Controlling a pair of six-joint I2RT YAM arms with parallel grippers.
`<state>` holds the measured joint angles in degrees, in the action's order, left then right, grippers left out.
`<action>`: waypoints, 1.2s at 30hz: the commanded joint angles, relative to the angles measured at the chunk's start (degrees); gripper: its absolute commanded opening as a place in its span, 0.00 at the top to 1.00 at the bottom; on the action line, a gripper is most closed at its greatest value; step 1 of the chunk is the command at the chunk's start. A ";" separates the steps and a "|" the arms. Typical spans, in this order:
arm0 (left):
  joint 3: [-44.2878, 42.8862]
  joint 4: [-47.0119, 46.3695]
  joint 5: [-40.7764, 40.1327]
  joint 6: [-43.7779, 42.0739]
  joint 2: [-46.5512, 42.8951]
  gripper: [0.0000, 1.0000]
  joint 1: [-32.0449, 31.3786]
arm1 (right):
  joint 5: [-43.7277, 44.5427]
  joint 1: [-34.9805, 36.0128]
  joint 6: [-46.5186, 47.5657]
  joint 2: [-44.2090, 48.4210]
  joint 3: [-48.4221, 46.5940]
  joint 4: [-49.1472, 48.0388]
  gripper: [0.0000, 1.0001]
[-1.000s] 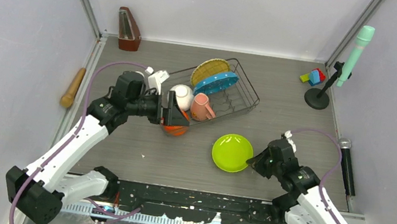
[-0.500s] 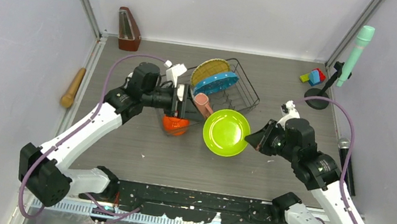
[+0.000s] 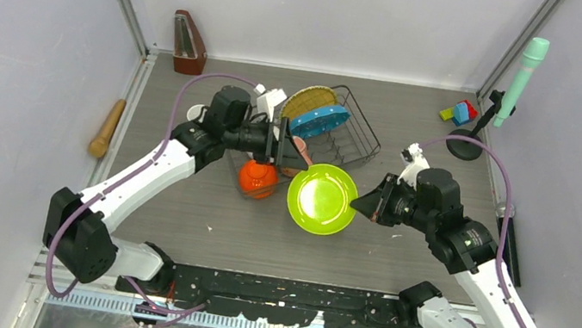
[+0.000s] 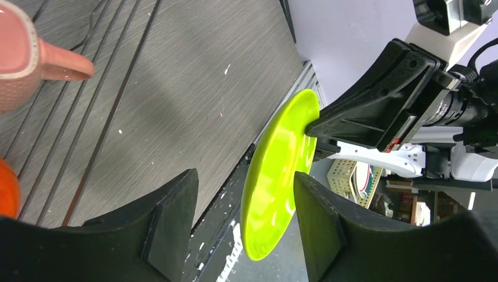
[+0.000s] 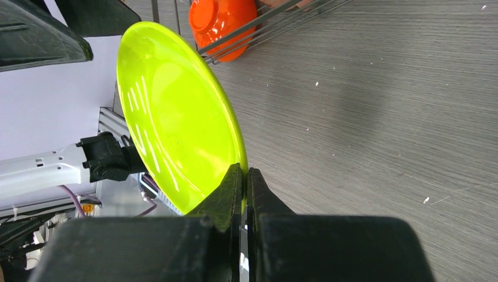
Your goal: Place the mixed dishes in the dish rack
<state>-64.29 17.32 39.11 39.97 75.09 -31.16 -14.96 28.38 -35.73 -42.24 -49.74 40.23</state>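
Two tools: right tool (image 3: 357, 202) pinches lime green plate (image 3: 319, 199) by rim; left tool (image 4: 244, 183) gapes.

Metronome (image 3: 189, 43): wooden, upright, far-left corner of table (image 3: 417, 113), nr back wall.
Toy blocks (image 3: 460, 112): small cluster, green/blue/red, far-right corner.
Teal mic (image 3: 524, 75): tilted on black stand; round base (image 3: 464, 145) on table, just beside blocks.
Black mic (image 3: 510, 258): lying along right edge, grey head toward far side, partly hidden.
Wooden stick (image 3: 108, 127): lying lengthwise, left of table's side rail, well apart from the rest.
Table: grey wood-grain, a few white specks.
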 commanded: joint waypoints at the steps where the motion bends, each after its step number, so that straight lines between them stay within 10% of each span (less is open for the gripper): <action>1: -3.62 -2.23 1.05 -2.38 1.36 0.40 -2.37 | -1.66 -0.17 1.27 0.96 -3.17 -3.71 1.00; 10: -4.97 -1.28 3.27 -3.65 3.65 0.65 -4.14 | -1.60 -0.17 0.92 0.60 -3.26 -4.79 1.00; 14: -7.07 2.12 4.53 -7.75 4.75 1.00 -4.19 | -0.36 -0.17 0.75 0.70 -3.26 -4.89 0.94; 17: -7.83 1.69 1.48 -9.10 4.74 1.00 -4.67 | 3.71 -0.17 0.26 0.88 -3.60 -3.03 0.35; 19: -9.20 1.66 -2.54 -11.75 4.48 1.00 -5.75 | 10.40 -0.17 -0.47 1.53 -4.33 -0.29 0.15; 26: -18.13 3.08 -21.63 -23.72 6.14 1.00 -10.77 | 33.04 -0.17 -2.46 8.48 -5.64 5.29 0.09; 36: -19.82 -8.02 -49.33 -51.44 8.00 1.00 -17.62 | 40.74 -0.18 -3.35 16.50 -3.66 6.38 0.11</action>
<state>-82.06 18.13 1.37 2.15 82.35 -48.10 20.34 28.16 -38.04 -26.50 -52.86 46.06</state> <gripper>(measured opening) 0.043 0.898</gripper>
